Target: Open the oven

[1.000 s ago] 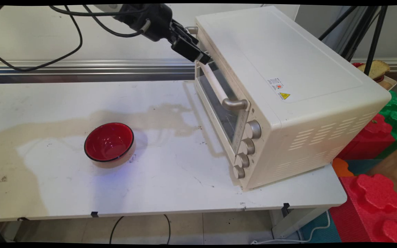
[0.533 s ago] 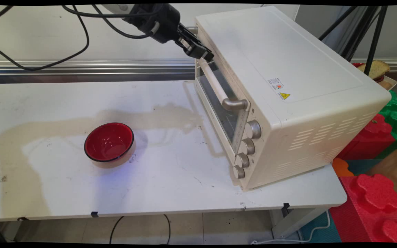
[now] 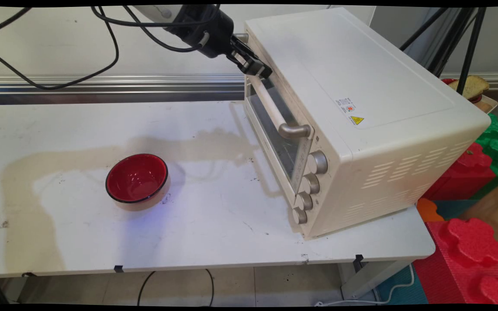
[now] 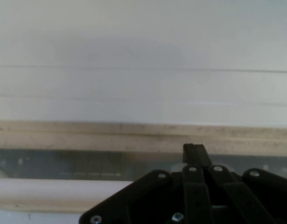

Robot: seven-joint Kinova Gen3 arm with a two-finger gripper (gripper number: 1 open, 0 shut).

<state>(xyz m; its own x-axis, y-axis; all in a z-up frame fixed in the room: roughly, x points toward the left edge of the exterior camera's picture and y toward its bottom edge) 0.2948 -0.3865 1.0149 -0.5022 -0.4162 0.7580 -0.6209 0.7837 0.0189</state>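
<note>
A cream toaster oven [image 3: 352, 86] stands on the right of the white table [image 3: 214, 224], its glass door [image 3: 281, 142] facing left. My gripper [image 3: 264, 71] is shut with nothing in it. Its tip presses against the door's top edge at the far end, just above the pale handle bar [image 3: 275, 110]. In the hand view the gripper [image 4: 194, 150] points at the seam between the oven's top panel [image 4: 134, 84] and the door glass [image 4: 64, 163]. The handle bar [image 4: 54, 193] runs below on the left. An empty red bowl [image 3: 136, 177] sits far off to the left.
Several round knobs [image 3: 311, 183] line the oven's near front corner. Black cables [image 3: 102, 47] hang from the arm over the table's back left. Red and green foam blocks [image 3: 474, 172] and black tripod legs [image 3: 465, 43] stand beyond the table's right edge.
The gripper has moved right and slightly down, from just in front of the door's top corner to pressing against it. The bowl and oven have stayed put.
</note>
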